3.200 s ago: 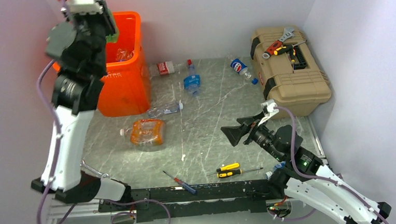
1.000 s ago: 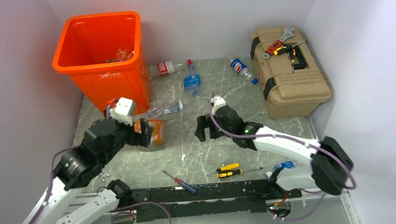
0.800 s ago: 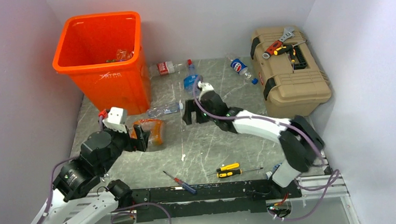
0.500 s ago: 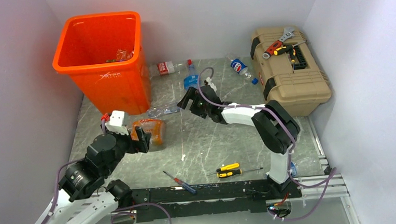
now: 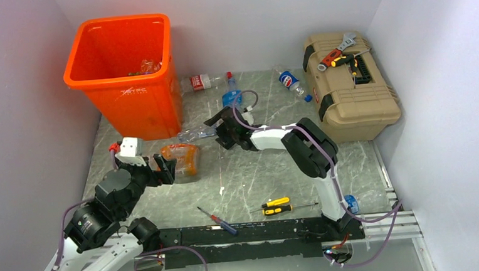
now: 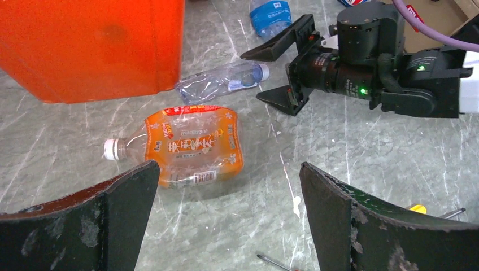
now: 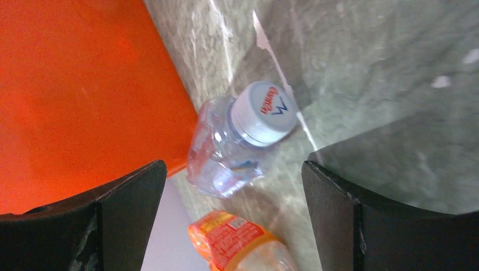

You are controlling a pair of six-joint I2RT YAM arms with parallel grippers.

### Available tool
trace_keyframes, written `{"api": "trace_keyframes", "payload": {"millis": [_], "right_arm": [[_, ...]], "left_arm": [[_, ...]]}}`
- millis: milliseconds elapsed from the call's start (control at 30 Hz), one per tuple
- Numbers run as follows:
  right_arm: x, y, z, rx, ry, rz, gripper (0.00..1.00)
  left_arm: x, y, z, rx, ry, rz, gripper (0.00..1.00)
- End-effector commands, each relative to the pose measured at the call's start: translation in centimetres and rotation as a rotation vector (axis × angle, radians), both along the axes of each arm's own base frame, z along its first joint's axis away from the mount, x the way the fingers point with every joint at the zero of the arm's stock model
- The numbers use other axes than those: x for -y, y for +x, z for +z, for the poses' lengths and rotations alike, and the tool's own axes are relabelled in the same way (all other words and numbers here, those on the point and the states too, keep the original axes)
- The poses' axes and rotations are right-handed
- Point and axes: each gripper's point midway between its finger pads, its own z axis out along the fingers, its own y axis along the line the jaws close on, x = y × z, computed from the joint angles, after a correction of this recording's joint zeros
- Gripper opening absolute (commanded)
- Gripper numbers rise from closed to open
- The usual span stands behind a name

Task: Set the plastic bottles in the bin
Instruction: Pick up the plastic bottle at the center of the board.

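The orange bin [image 5: 119, 80] stands at the far left with bottles inside. An orange-labelled bottle [image 5: 181, 161] lies on its side in front of it. My left gripper [image 5: 163, 168] is open high above the table, well away from this bottle [image 6: 195, 147], which lies ahead of the fingers, not between them. A small clear bottle [image 5: 193, 134] lies by the bin's corner. My right gripper [image 5: 218, 129] is open and faces its white cap [image 7: 262, 113], jaws wide on either side, not touching. A blue-labelled bottle [image 5: 230, 97], a red-labelled one [image 5: 201, 82] and another [image 5: 291, 82] lie at the back.
A tan toolbox [image 5: 350, 85] with tools on its lid stands at the far right. Yellow-handled screwdrivers [image 5: 278, 205] and a red-and-blue one [image 5: 217, 220] lie near the front edge. One more bottle [image 5: 349, 203] lies beside the right arm's base.
My right gripper has swung left across the table to the clear bottle's cap. My left arm came down from over the bin and has drawn back slightly from the orange-labelled bottle.
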Motion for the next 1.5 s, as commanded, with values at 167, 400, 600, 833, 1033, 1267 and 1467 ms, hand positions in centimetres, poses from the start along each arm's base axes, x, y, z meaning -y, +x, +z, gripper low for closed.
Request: {"api": "trace_keyframes", "payload": {"millis": [167,400,600,833,1033,1267,1467], "right_arm": [[-0.9,1.7,-3.4,-0.106,-0.016,-0.146,0.89],[0.4,1.2,-6.1,-0.128,-0.079,-0.176,0.72],[1.3,0.4,-7.8,-0.13,-0.132,-0.162,0.52],[3.2,0.2,-3.6,0.023,-0.179,-0.1,0.33],[7.1,-0.7,8.4,0.393,-0.349,0.074,0.27],[11.7,-6.6,16.9,0.677,-0.629,0.408,0.25],[12.8,-14.4,21.8,0.863,-0.539,0.701,0.25]], "left_arm": [[-0.5,0.1,0.9,0.032,-0.044,0.038,0.99],[-0.4,0.0,1.1,0.045,-0.052,0.026,0.99],[-0.4,-0.1,1.2,0.046,-0.056,0.021,0.99],[-0.6,-0.3,1.3,0.051,-0.062,0.027,1.0],[-0.9,-0.3,1.7,0.074,-0.073,0.033,0.99],[1.7,-0.3,3.7,0.17,-0.144,-0.094,1.0],[9.9,-1.4,7.0,0.257,-0.129,-0.531,0.99]]}}
